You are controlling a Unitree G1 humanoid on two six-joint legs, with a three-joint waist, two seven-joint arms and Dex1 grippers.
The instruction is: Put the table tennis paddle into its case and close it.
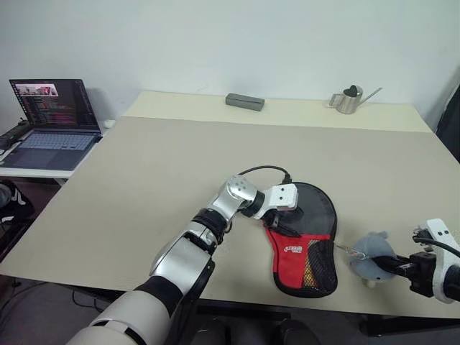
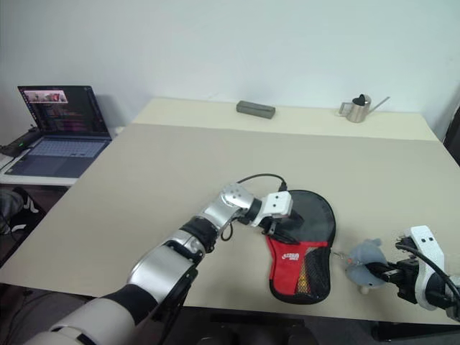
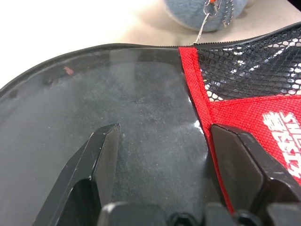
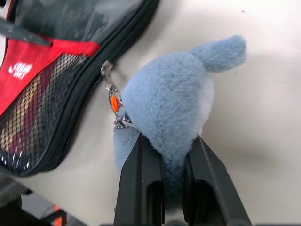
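The case (image 1: 305,237), black above and red below with a mesh pocket, lies flat near the table's front edge. Through the mesh shows a tan and red shape (image 4: 29,109), the table tennis paddle's handle inside the case. My left gripper (image 3: 164,129) rests open on the case's dark upper part, one finger (image 3: 106,146) on the dark face and the other on the red border. A pale grey-blue plush charm (image 4: 169,99) hangs by a small clip from the zipper pull (image 4: 106,69) at the case's right edge. My right gripper (image 4: 169,141) is shut on this plush.
An open laptop (image 1: 54,122) stands on a side table to the left. At the table's far edge lie a grey box (image 1: 244,101) and a small metal watering can (image 1: 348,100). The case lies close to the table's front edge (image 1: 237,300).
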